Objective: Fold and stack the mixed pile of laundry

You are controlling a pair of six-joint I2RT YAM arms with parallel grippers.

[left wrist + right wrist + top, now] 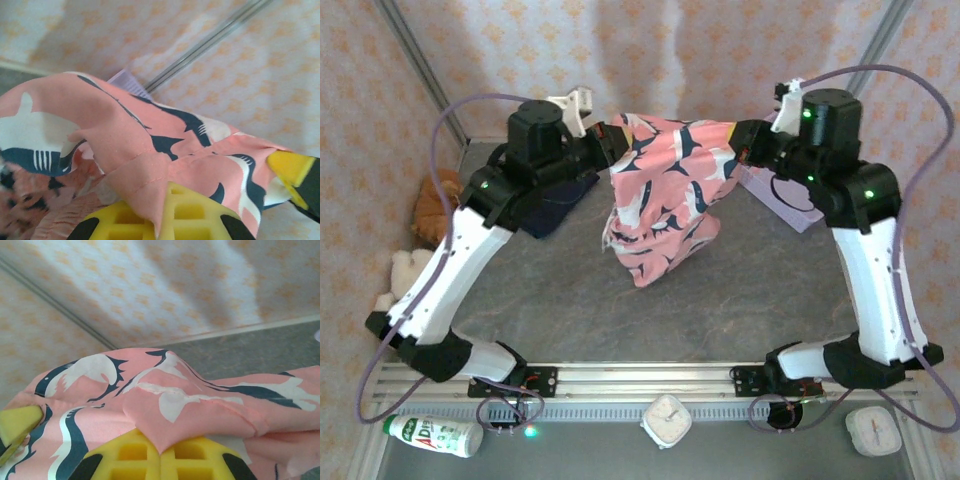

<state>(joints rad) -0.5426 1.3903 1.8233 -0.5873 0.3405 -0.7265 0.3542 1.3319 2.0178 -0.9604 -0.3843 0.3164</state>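
1. Two grippers are clamped on the salmon-pink shark garment [665,195]: the left gripper [607,140] pinches one top edge and the right gripper [740,140] pinches the other.
2. It hangs between them above the table [740,300], and its lower part is bunched.
3. The dark navy garment [560,200] lies crumpled on the table under the left arm.
4. I judge the task is at an early stage: nothing is folded or stacked yet, and both garments remain to do.

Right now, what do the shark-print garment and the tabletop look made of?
Shark-print garment: thin woven fabric, likely cotton, matte. It drapes, creases and shows a stitched hem. Tabletop: hard, smooth, mottled grey, probably stone-look laminate. Its exact material is unclear.
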